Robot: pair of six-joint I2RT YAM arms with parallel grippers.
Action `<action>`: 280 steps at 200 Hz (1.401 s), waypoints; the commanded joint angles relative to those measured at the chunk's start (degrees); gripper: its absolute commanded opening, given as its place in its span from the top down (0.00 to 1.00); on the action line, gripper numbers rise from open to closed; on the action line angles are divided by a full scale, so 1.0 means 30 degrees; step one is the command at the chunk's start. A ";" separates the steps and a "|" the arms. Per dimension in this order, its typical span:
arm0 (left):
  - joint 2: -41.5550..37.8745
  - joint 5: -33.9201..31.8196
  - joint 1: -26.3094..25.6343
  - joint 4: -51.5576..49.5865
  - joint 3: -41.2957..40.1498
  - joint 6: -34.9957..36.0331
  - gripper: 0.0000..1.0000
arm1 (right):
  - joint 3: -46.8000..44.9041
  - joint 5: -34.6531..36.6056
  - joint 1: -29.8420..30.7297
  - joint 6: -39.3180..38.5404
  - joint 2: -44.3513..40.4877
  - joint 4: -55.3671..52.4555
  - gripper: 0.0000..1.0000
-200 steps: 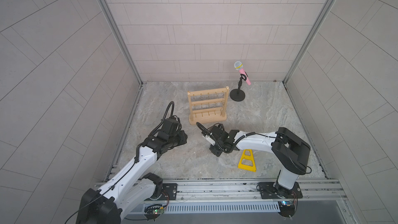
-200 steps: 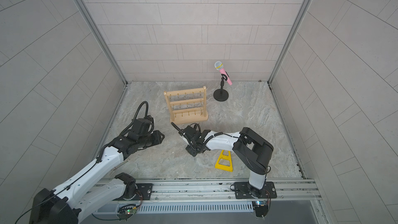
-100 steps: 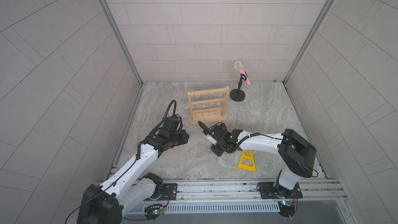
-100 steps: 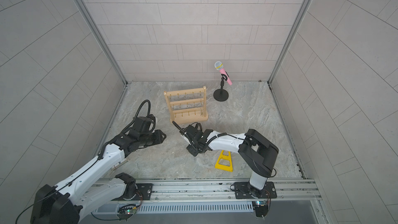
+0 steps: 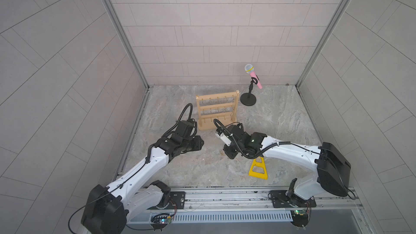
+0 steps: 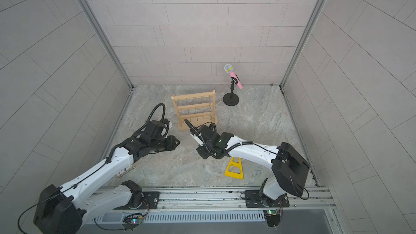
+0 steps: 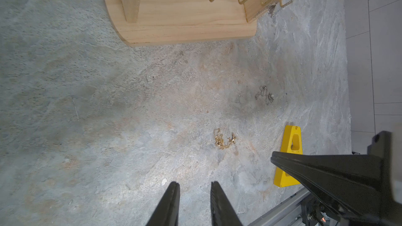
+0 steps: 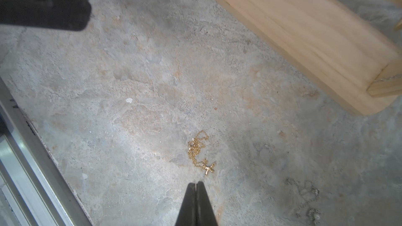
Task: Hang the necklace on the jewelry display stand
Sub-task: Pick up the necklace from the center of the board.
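While right claw sat clenched on nothing at lower centre of its wrist view, gold necklace lay heaped on the desk just past the tips, not held. Left claw was part released and empty. Silver chain was lower right, near the gold one. Jewelry display stand was upper right, further off. Risk: chain is fine and bunched, so a pinch could catch one strand and slip, or snag the silver chain.
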 commanded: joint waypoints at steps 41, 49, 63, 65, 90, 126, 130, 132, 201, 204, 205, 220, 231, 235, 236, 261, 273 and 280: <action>-0.0496 -0.1021 0.0303 0.0214 -0.0122 -0.0524 0.70 | 0.0132 -0.0705 -0.0106 -0.0038 0.3349 0.0890 0.71; -0.0537 -0.1100 0.0333 0.0210 -0.0148 -0.0511 0.70 | 0.0192 -0.0679 -0.0107 -0.0065 0.3629 0.0966 0.70; -0.0511 -0.1119 0.0370 0.0242 -0.0203 -0.0458 0.70 | 0.0345 -0.0548 -0.0108 -0.0150 0.3995 0.1074 0.70; -0.0499 -0.1102 0.0370 0.0250 -0.0204 -0.0463 0.70 | 0.0372 -0.0533 -0.0108 -0.0167 0.4051 0.1082 0.70; -0.0269 -0.0939 0.0373 0.0272 -0.0218 -0.0407 0.70 | 0.0591 -0.0409 -0.0093 -0.0299 0.4487 0.1125 0.69; -0.0096 -0.0829 0.0443 0.0272 -0.0249 -0.0340 0.70 | 0.0771 -0.0499 -0.0079 -0.0329 0.5098 0.1203 0.69; -0.0113 -0.0844 0.0479 0.0272 -0.0262 -0.0322 0.70 | 0.0808 -0.0499 -0.0079 -0.0355 0.5157 0.1199 0.70; -0.0121 -0.0799 0.0485 0.0272 -0.0277 -0.0326 0.70 | 0.0802 -0.0499 -0.0079 -0.0365 0.5180 0.1202 0.69; -0.0631 -0.1051 0.0641 -0.0049 -0.0405 -0.0172 0.70 | 0.0896 0.0439 0.0272 -0.0288 0.5883 0.0085 0.82; -0.0645 -0.1079 0.0627 -0.0072 -0.0386 -0.0157 0.70 | 0.0889 0.0512 0.0302 -0.0284 0.5851 0.0023 0.83; -0.0648 -0.1068 0.0630 -0.0076 -0.0398 -0.0150 0.70 | 0.0889 0.0549 0.0331 -0.0277 0.5849 -0.0002 0.83; -0.0762 -0.1121 0.0664 -0.0136 -0.0409 -0.0114 0.70 | 0.0751 0.0943 0.0390 -0.0201 0.5796 -0.0229 0.87; -0.0801 -0.1090 0.0663 -0.0138 -0.0389 -0.0111 0.70 | 0.0597 0.1009 0.0392 -0.0127 0.5666 -0.0216 0.90; -0.0798 -0.1113 0.0666 -0.0146 -0.0387 -0.0113 0.70 | 0.0564 0.1017 0.0390 -0.0097 0.5586 -0.0162 0.90; -0.0798 -0.1115 0.0665 -0.0142 -0.0384 -0.0113 0.70 | 0.0565 0.1006 0.0390 -0.0081 0.5570 -0.0154 0.90; -0.0711 -0.0891 0.0665 -0.0139 -0.0294 0.0148 0.70 | 0.0732 0.1007 0.0390 0.0056 0.4820 -0.0087 0.94; -0.0556 -0.0618 0.0677 -0.0160 -0.0140 0.0293 0.70 | 0.1074 0.1111 0.0379 0.0105 0.4400 -0.0141 0.94; -0.0460 -0.0503 0.0663 -0.0259 -0.0019 0.0382 0.70 | 0.1258 0.1124 0.0361 0.0110 0.4143 -0.0181 0.95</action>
